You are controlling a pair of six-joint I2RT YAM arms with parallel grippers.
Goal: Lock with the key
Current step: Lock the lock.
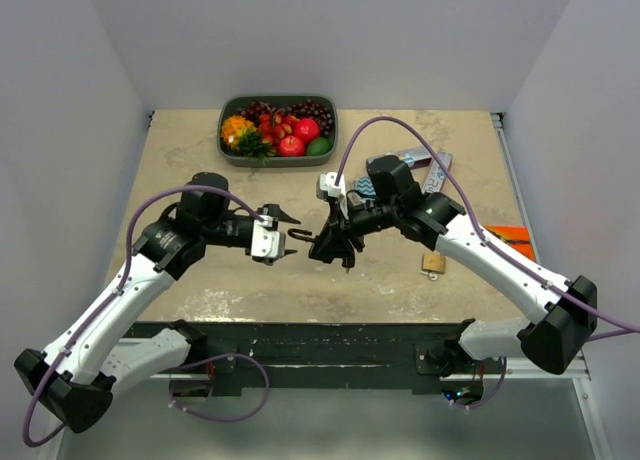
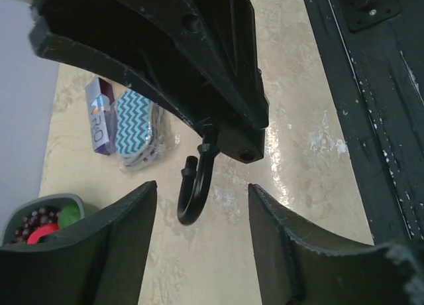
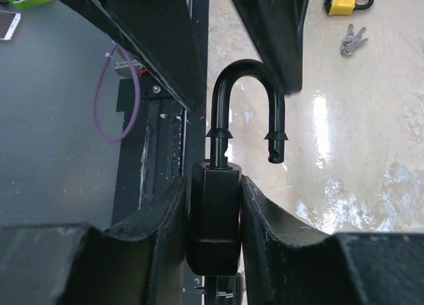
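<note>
Black padlock (image 3: pixel 213 219): I judge it rigid, weighty, slick; hold by body flanks. Right pincer (image 1: pixel 333 245) clamps it; left pincer (image 2: pixel 202 205) spread, empty.

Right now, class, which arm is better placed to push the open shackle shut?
Left. The right gripper is shut on the black padlock, so it is occupied. The left gripper is open and free, and the raised shackle shows between its fingers in its wrist view.

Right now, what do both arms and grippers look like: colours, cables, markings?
Both arms: white link shells with black joints. The left arm and right arm each trail a purple cable. The left gripper and right gripper have black fingers on white mounts. No legible markings.
</note>
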